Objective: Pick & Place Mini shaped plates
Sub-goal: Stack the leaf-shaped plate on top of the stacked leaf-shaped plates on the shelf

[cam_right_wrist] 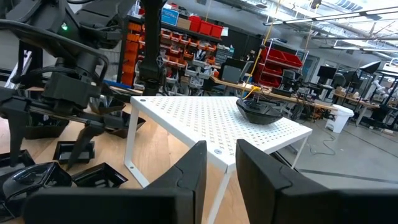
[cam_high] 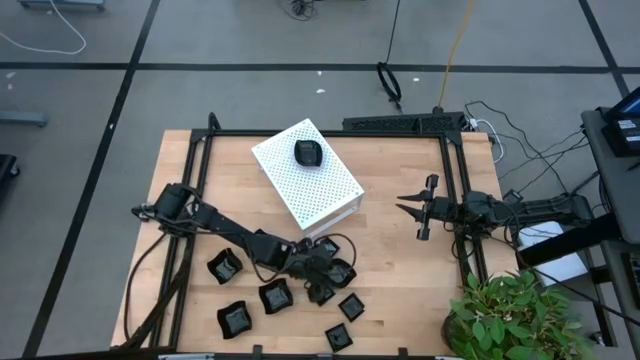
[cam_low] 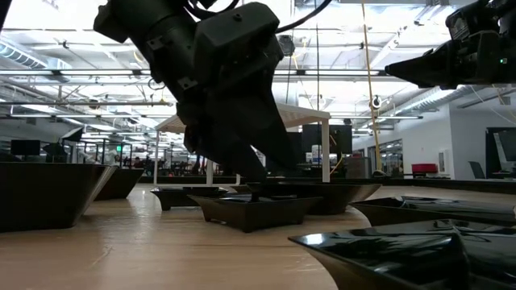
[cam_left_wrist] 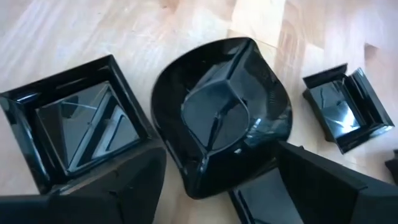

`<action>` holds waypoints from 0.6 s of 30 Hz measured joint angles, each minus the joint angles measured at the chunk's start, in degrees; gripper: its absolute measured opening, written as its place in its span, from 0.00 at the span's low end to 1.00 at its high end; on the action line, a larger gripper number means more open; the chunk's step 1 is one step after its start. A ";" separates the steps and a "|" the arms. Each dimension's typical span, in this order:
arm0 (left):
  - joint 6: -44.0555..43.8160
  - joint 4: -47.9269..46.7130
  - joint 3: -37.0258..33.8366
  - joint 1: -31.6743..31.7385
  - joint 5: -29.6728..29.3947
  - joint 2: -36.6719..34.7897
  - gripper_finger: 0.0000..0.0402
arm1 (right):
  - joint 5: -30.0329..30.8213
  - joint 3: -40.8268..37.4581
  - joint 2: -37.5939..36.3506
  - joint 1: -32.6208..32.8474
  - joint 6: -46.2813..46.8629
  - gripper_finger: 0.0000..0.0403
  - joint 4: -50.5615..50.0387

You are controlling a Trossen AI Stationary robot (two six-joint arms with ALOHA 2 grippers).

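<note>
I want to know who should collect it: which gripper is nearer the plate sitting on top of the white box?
Right. The right gripper hangs off the white box's side, facing the plate. The left gripper is down among the plates beyond the box's other end.

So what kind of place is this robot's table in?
Probably a big workshop or robotics lab. Behind the white perforated box stand shelves of red and orange storage bins, work desks and a high ceiling with pipes and strip lights.
</note>
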 joint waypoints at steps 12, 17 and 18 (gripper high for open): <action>-0.17 0.02 0.00 0.03 -0.07 -0.02 0.50 | 0.00 -0.01 0.01 -0.01 -0.01 0.18 -0.02; -2.64 -0.26 0.02 0.03 -0.10 0.35 0.44 | 0.00 0.00 0.01 -0.01 -0.01 0.18 -0.02; -3.21 -0.15 0.02 0.03 -0.15 0.63 0.43 | 0.00 0.00 0.00 0.00 -0.02 0.18 -0.02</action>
